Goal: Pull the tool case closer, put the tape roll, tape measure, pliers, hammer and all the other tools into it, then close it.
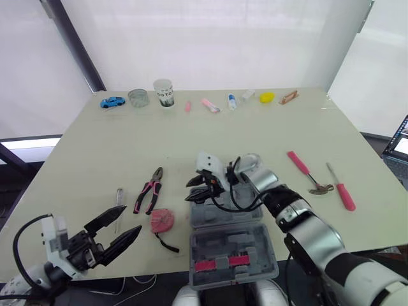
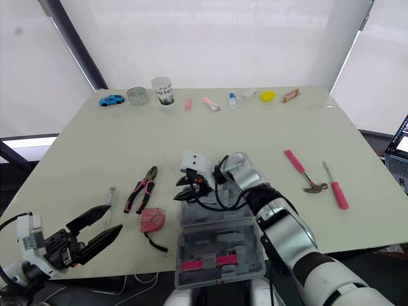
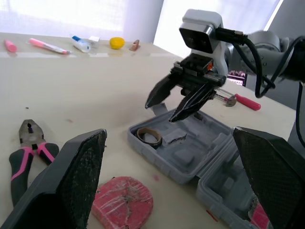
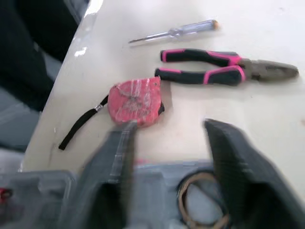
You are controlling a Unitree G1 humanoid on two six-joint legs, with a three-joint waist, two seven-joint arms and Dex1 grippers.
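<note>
Grey plastic tool case (image 1: 210, 245) lay open at the front edge of the pale table (image 1: 255, 127), a brown tape roll (image 3: 153, 141) in its far half. The right gripper (image 3: 160, 112) hovered over that half, fingers spread; the left gripper (image 1: 132, 220), also spread, hung near the pink tape measure (image 1: 162, 220).

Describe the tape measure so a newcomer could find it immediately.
Start at the open grey tool case at the near edge of the table. Immediately to its left, nearer than the pliers, lies the tape measure. It is the only squat pink block, trailing a black strap.
</note>
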